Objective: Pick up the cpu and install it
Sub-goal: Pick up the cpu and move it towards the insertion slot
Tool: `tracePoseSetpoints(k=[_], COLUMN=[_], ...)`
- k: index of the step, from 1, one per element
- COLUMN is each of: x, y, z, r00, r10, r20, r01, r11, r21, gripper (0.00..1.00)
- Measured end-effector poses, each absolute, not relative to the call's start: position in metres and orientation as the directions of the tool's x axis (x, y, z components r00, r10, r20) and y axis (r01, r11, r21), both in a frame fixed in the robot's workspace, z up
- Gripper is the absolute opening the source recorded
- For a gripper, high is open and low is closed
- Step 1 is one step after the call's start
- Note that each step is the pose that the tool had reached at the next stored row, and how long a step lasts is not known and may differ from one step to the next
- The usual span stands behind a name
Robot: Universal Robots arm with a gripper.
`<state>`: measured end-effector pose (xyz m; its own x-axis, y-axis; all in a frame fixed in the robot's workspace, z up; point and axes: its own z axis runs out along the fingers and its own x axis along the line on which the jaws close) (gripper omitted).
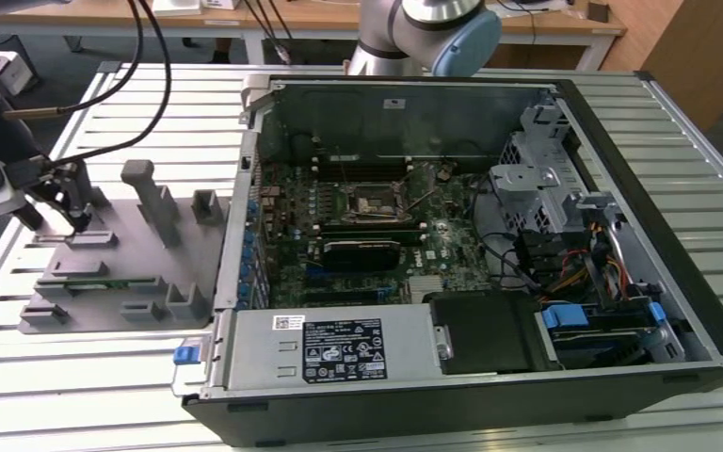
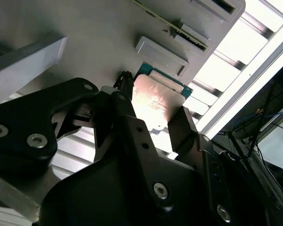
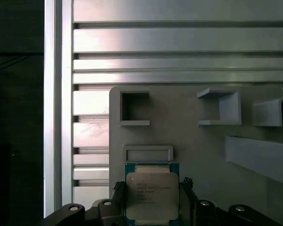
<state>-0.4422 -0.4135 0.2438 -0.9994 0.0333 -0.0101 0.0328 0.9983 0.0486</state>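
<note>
The cpu (image 3: 152, 195), a small square chip with a pale metal top and a green rim, is held above the edge of the grey fixture plate (image 3: 203, 146). In the second wrist view the cpu (image 2: 155, 96) sits between two black fingers (image 2: 125, 92). My gripper (image 3: 152, 187) stands low over the plate, with its fingers pressed against two opposite edges of the chip. In the exterior view the gripper (image 1: 68, 228) is at the far left, over the fixture plate (image 1: 136, 259). The black-and-metal socket frame (image 1: 368, 202) lies in the middle of the motherboard, far from the gripper.
The open computer case (image 1: 462, 254) fills the exterior view's right. Grey upright holders (image 1: 148, 202) and a green circuit strip (image 1: 95, 281) stand on the fixture plate. A slotted aluminium table (image 1: 86, 386) lies beneath. Black cables (image 1: 123, 75) hang above the gripper.
</note>
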Motion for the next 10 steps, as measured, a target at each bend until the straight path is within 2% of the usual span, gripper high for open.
tracePoseSetpoints(k=[10], x=[-0.4423], y=[-0.4135], z=[0.2509], r00=[-0.999], r10=[0.033], r20=[-0.01], r01=[0.033], r11=[0.998], r21=[0.049], gripper=[0.54])
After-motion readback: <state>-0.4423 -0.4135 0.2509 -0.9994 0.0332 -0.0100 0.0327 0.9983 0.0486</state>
